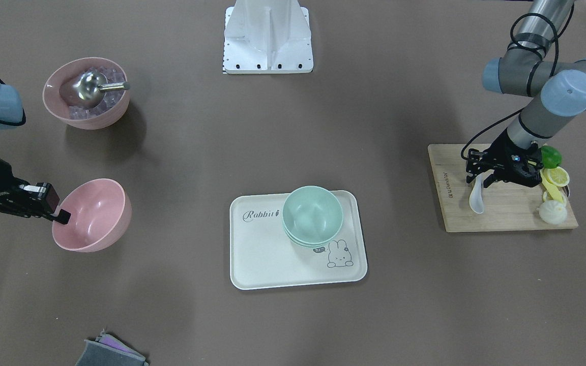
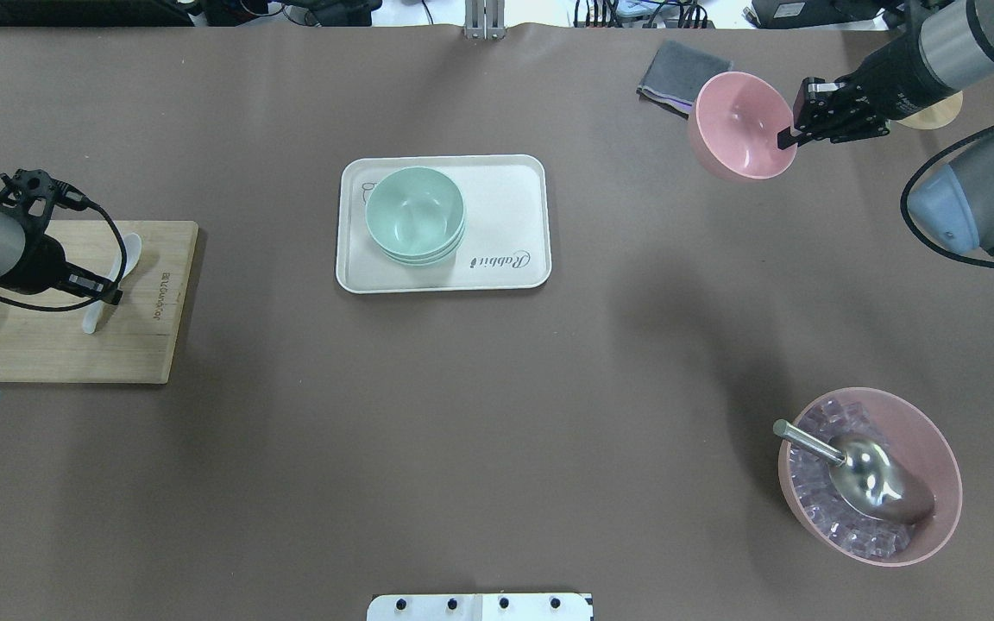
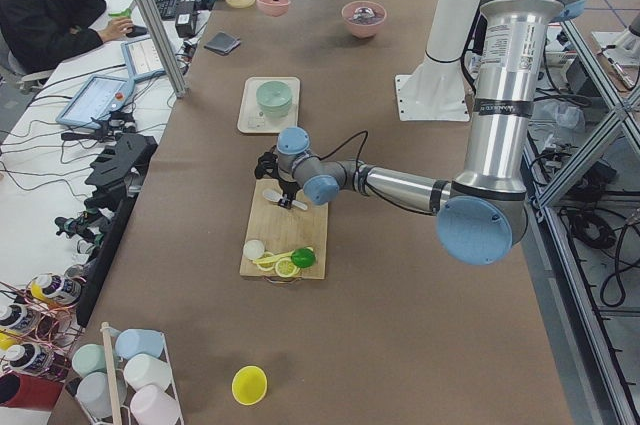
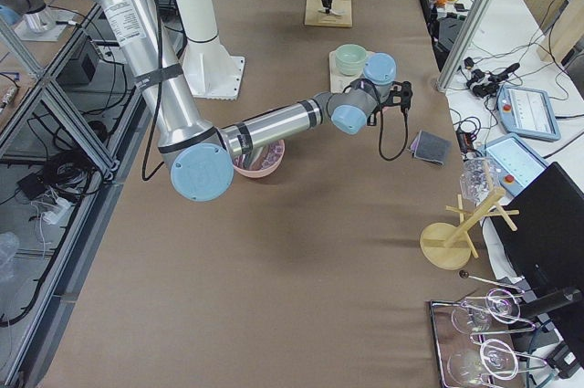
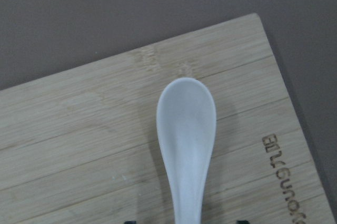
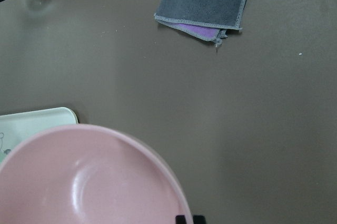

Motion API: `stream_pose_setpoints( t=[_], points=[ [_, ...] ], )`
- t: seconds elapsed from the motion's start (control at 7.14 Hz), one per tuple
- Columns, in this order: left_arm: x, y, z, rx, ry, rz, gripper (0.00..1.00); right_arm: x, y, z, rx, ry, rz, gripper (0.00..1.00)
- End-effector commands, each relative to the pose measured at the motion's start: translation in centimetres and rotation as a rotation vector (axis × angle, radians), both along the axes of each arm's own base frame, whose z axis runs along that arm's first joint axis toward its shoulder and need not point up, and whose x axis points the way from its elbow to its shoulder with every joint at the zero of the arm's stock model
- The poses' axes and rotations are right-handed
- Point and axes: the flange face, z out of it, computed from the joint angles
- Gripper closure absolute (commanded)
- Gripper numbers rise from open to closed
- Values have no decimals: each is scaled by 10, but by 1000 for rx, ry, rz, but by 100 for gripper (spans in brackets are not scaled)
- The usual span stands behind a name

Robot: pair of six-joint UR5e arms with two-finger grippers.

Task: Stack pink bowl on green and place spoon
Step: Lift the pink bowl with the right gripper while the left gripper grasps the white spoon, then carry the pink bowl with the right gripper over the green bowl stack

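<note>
Pink plastic stood out on the robot's right side of the brown table (image 1: 425,315): the pink bowl (image 1: 94,216) was tipped at an angle, its thin rim pinched between the narrowly closed jaws of the right gripper (image 1: 60,215), with one finger inside the wall and one outside. It had been raised well clear of the table. The bowl was well apart from the cream tray (image 1: 262,269) at the table's middle, where the green (image 1: 312,216) bowls sat nested in a short upright stack. On the robot's left side, the spoon (image 1: 476,196), white and glossy, lay on a wooden cutting board (image 1: 506,216) with its scoop pointing away from the left gripper (image 1: 481,179). That gripper's jaws stood apart on either side of the short handle, not yet closed on it. Citrus pieces (image 1: 557,176) lay at the board's far end. The bowl looked light and stiff, so a rim pinch should carry it, but it would likely swing or tilt and should be levelled before it is lowered into the stack. The spoon looked hard, slippery and possibly brittle. The handle seemed the best place to grip it, squarely across its width, since the curved scoop offered no flat faces.
</note>
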Motion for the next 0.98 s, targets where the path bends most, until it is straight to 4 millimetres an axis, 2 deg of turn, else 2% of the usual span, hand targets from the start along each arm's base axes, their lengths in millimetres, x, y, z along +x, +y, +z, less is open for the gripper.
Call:
stream_pose_setpoints(
  t=[0.0,0.14,0.28,0.42,0.7,0.84],
  points=[
    [-3,4,0,18,18,-1,100,-1,-1,-4,6,-3,-2,100],
    [-5,6,-9,45,54,4,100,-1,0,-8,12,-7,-1,100],
    [-9,15,-29,59,91,24,100,-1,1,-21,10,-16,4,100],
    [-18,15,-42,49,127,29,100,-13,2,-43,-9,-39,10,100],
    [-31,2,-64,-8,167,-63,100,-71,16,-83,40,-26,40,100],
    [-31,-7,-77,-48,193,-114,100,-102,25,-94,59,-16,44,100]
  ],
)
